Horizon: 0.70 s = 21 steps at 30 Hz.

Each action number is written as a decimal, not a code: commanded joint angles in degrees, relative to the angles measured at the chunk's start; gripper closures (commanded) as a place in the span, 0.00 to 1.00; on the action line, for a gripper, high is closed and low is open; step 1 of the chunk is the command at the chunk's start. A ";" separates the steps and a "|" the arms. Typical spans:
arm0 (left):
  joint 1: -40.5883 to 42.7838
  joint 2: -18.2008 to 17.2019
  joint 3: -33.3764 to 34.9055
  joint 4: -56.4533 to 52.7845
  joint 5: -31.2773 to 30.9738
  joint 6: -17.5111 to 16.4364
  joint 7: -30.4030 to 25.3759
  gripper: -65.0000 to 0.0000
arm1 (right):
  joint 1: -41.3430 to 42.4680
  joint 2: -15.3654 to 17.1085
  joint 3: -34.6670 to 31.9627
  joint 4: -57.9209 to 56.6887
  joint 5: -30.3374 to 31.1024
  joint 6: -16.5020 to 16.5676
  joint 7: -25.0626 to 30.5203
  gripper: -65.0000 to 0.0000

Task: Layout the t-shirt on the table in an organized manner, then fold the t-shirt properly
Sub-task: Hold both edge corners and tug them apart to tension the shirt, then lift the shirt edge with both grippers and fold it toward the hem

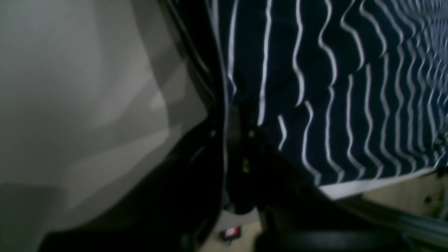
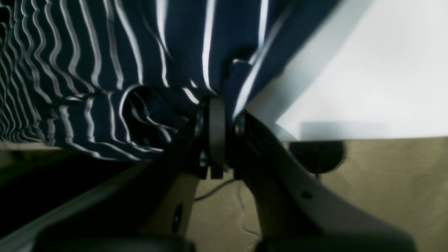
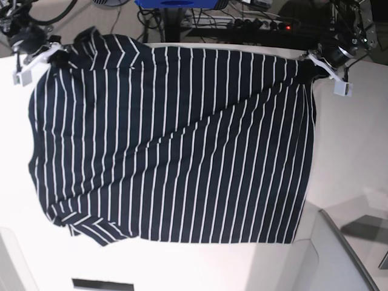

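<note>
One table (image 3: 357,139), white and smooth, fills the base view and carries everything else; its far edge runs along the top of that view, with cables and a power strip (image 3: 260,23) on the floor beyond it. One t-shirt (image 3: 176,145), dark navy with thin white stripes, lies spread across the middle of the tabletop, turned sideways so the stripes run up and down the base view. A long diagonal crease crosses the body, and one short sleeve (image 3: 82,221) sits bunched at the lower left corner of the cloth. Two arms reach in at the far edge, one at each upper corner of the garment. The right gripper (image 2: 217,101), at the upper left of the base view, has its jaws pressed together on a gathered fold of the striped cloth, which bulges into a loop just beside the jaws in the right wrist view. The left gripper (image 1: 232,115), at the upper right of the base view, is likewise clamped on the fabric's edge, with the striped cloth stretching away on one side and bare tabletop on the other.
</note>
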 commanded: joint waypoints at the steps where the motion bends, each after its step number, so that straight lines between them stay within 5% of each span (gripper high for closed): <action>1: 0.97 -0.84 -0.12 0.57 3.62 2.06 3.09 1.00 | -0.14 1.30 0.31 2.76 0.91 0.36 -0.19 0.99; 8: 0.97 -1.10 -3.63 5.59 3.80 2.06 3.26 1.00 | 1.62 4.99 0.84 8.56 0.91 0.36 -6.34 0.99; 21: 1.59 -0.93 -3.63 6.99 3.36 2.06 3.26 1.00 | 2.24 4.47 3.65 13.57 1.26 0.36 -14.34 0.99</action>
